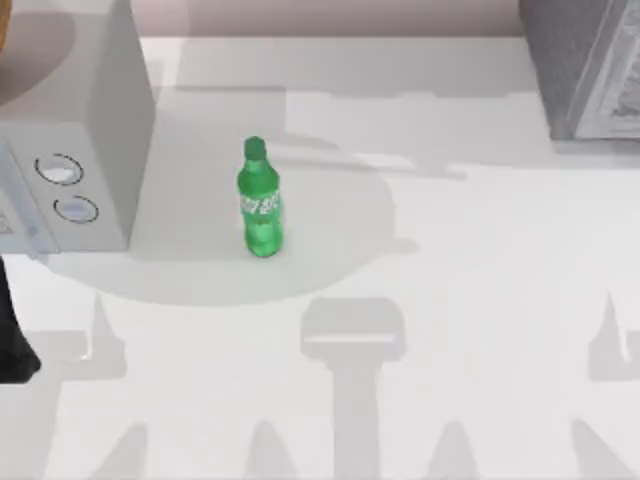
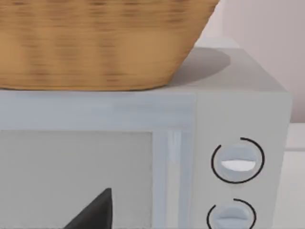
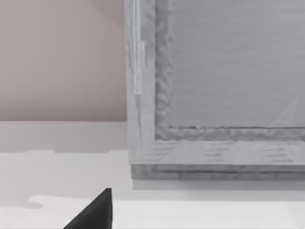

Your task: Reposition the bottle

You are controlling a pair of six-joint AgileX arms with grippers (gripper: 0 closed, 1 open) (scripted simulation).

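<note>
White table (image 1: 480,300) stretches under my camera. At its left sits a microwave (image 1: 70,150) with a wicker basket (image 2: 95,43) on top; right of it the bottle (image 1: 260,200) stands upright. Far right, a grey box (image 1: 585,65). I cannot tell either pincer's state.

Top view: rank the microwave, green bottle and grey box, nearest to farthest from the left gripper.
1. White microwave with two round dials, left side, beside the left gripper.
2. Small green plastic bottle, left of centre.
3. Grey box, far right corner.
</note>
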